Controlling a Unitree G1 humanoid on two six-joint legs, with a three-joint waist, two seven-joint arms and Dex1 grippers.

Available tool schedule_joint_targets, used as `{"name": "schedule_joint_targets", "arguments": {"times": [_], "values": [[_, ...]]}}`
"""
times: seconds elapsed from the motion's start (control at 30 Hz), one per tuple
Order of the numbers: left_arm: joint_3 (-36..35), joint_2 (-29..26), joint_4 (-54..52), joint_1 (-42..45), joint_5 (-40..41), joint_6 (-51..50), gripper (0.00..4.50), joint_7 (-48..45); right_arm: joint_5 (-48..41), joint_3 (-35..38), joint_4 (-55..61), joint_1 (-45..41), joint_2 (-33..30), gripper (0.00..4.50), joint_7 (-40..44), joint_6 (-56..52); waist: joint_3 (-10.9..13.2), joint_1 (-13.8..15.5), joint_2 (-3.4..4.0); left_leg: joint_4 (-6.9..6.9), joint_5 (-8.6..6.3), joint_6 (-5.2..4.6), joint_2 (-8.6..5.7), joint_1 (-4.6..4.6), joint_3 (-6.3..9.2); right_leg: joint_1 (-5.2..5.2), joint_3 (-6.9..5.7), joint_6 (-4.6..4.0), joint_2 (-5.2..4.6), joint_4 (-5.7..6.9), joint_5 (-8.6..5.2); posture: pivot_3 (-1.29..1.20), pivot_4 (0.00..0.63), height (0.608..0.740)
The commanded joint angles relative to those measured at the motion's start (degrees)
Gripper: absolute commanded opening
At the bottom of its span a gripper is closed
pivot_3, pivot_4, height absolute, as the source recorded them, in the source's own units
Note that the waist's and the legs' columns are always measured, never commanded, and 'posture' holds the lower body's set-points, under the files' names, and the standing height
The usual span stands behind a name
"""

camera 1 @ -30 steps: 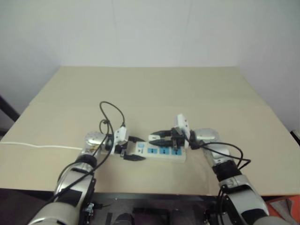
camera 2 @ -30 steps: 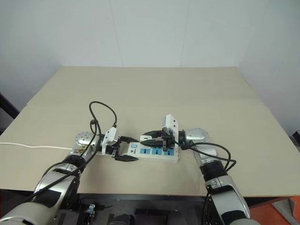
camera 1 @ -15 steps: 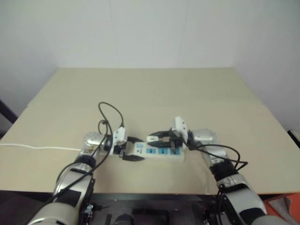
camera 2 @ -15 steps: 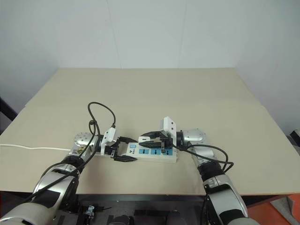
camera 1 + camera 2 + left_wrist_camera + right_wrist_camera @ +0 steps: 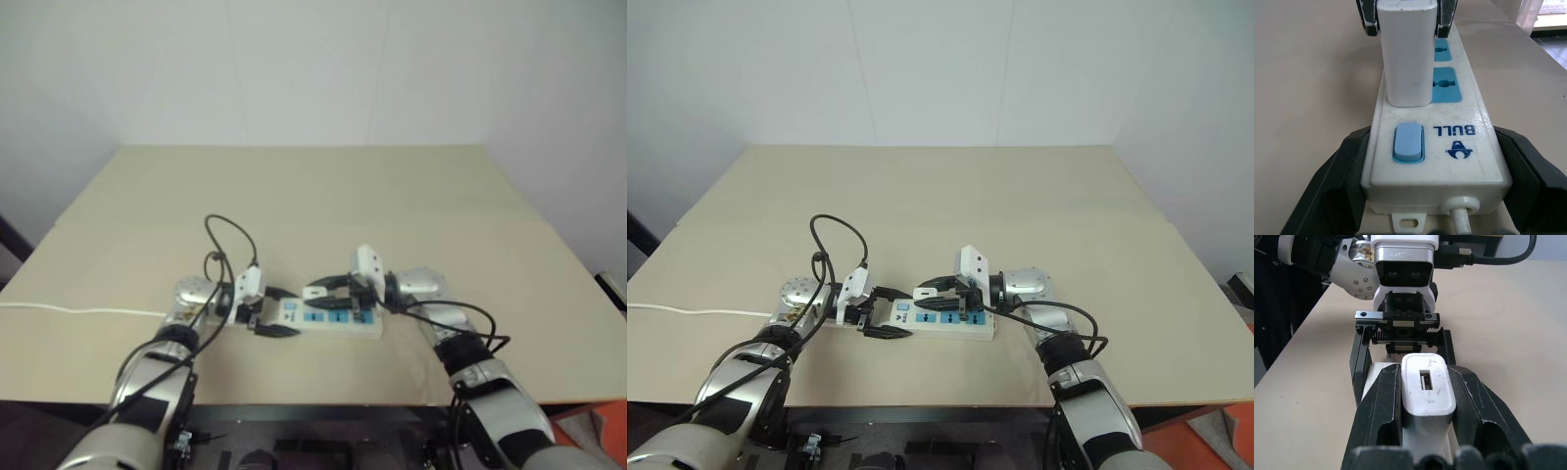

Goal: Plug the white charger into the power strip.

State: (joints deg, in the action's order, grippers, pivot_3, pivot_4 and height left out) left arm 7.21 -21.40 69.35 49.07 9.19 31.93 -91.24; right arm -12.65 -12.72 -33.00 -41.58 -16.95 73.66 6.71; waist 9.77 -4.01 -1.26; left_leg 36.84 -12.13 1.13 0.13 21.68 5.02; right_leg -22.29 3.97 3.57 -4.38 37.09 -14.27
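The power strip [image 5: 958, 323] lies on the table near its front edge, blue socket faces up. My left gripper [image 5: 886, 315] is shut on its switch end, one black finger [image 5: 1337, 186] pressed against each long side. The white charger [image 5: 1408, 54] stands upright on the strip [image 5: 1435, 161], its base against the socket closest to the blue switch. My right gripper [image 5: 1425, 374] comes in from the opposite side and is shut on the charger [image 5: 1426, 392], clamping both its flanks. The charger's prongs are hidden.
The strip's thin white cord [image 5: 696, 311] trails left across the tan table [image 5: 1019, 196] to its left edge. A black cable loop [image 5: 838, 235] rises above my left wrist. The table's front edge runs just below both arms.
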Motion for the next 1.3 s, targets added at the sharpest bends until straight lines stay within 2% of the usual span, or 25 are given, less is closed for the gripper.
{"name": "schedule_joint_targets", "arguments": {"times": [0.03, 0.1, 0.37, 0.43, 0.5, 0.57, 0.7, 0.87, 1.03, 1.13, 1.3], "values": [[0.3, -0.5, -0.6, -0.4, -0.6, 0.2, 3.28, -1.3, 2.1, -0.8, -4.3, 1.9, -0.3, 1.14, 0.0, -2.4, 0.0, 0.0, 0.0, 0.0, 0.0, 0.0, 0.0, 0.0, 0.0, 0.0, 0.0, 0.0, 0.0, 0.0, 0.0, 0.0, 0.15, 0.74], [0.1, -0.5, -0.5, -0.5, -0.7, 0.3, 3.28, -1.3, 2.1, -0.4, -4.4, 1.9, -0.3, 1.89, -0.3, -1.9, 0.0, 0.0, -0.01, -0.01, 0.0, 0.0, 0.0, 0.0, 0.0, 0.0, 0.0, -0.01, 0.0, 0.0, 0.0, 0.0, 0.15, 0.74], [-0.4, -0.2, -0.3, -0.4, -1.1, 0.0, 3.28, -1.3, 2.2, 0.7, -4.0, 2.3, -0.8, 4.4, 0.3, 0.4, 0.0, 0.1, -0.07, -0.02, 0.0, 0.0, 0.0, 0.07, 0.0, -0.04, -0.01, -0.02, 0.0, -0.03, 0.01, 0.0, 0.15, 0.74], [0.8, -0.5, 0.0, 0.3, -1.5, -2.5, 3.28, -1.3, 2.2, 0.8, -3.9, 2.4, -1.0, 4.46, 0.2, 0.9, 0.0, 0.1, -0.07, -0.02, 0.0, 0.0, 0.0, 0.07, 0.0, -0.04, -0.01, -0.02, 0.0, -0.03, 0.0, 0.0, 0.15, 0.74], [1.0, -0.4, 0.1, 0.8, -1.3, -3.9, 4.04, -1.3, 2.4, 0.9, -3.9, 2.4, -1.1, 4.5, 0.0, 1.1, 0.0, 0.1, -0.07, -0.02, 0.0, 0.0, -0.01, 0.07, 0.0, -0.04, -0.01, 0.0, 0.0, -0.03, -0.01, 0.0, 0.15, 0.74], [-0.2, 0.0, -0.1, 1.0, -0.6, -3.3, 4.48, -1.3, 2.4, 0.9, -3.9, 2.5, -1.4, 4.5, -0.1, 1.2, 0.0, 0.1, -0.06, -0.02, 0.0, 0.0, -0.01, 0.07, 0.0, -0.04, -0.01, 0.02, -0.01, -0.03, -0.02, 0.0, 0.15, 0.74], [0.4, -0.6, -1.8, 1.1, 1.4, -3.1, 4.48, -1.3, 2.2, 1.1, -3.1, 2.7, -1.9, 4.5, 0.1, 1.4, 0.0, 0.2, -0.07, -0.02, 0.0, 0.0, -0.01, 0.09, 0.0, -0.04, -0.01, 0.03, -0.02, -0.04, -0.02, 0.0, 0.15, 0.74], [4.1, -5.7, -13.1, -0.8, 11.8, -7.8, 4.48, -1.3, 0.7, 2.9, 2.9, 3.9, -4.9, 4.5, 0.5, 2.5, 0.0, 0.2, -0.07, -0.01, -0.01, 0.0, -0.01, 0.23, 0.02, -0.14, -0.01, 0.02, -0.02, -0.05, -0.01, 0.0, 0.15, 0.74], [4.3, -13.4, -24.1, -4.1, 19.9, -11.8, 4.48, -1.3, -2.4, 6.2, 13.1, 6.9, -12.9, 4.5, 5.9, 7.5, 0.1, 0.3, -0.03, -0.01, 0.0, 0.01, -0.01, 0.76, 0.01, -0.75, 0.01, -0.24, -0.04, 0.02, 0.14, 0.0, 0.15, 0.74], [3.4, -19.9, -30.7, -6.7, 24.7, -17.0, 4.48, -1.3, -4.6, 9.1, 18.2, 8.9, -19.7, 4.5, 8.4, 6.0, 0.5, 0.1, 0.03, -0.01, 0.0, 0.01, 0.0, 0.84, 0.01, -0.87, 0.02, -0.25, -0.02, 0.04, 0.15, 0.0, 0.15, 0.74], [1.8, -28.3, -35.0, -12.9, 24.9, -21.6, 4.48, -1.3, -6.5, 13.7, 23.5, 14.3, -31.0, 4.5, 10.8, 1.8, 0.6, 0.2, 0.12, -0.02, 0.0, 0.01, 0.03, 0.8, -0.02, -0.83, 0.01, -0.27, -0.02, 0.02, 0.11, 0.0, 0.15, 0.74]]}}
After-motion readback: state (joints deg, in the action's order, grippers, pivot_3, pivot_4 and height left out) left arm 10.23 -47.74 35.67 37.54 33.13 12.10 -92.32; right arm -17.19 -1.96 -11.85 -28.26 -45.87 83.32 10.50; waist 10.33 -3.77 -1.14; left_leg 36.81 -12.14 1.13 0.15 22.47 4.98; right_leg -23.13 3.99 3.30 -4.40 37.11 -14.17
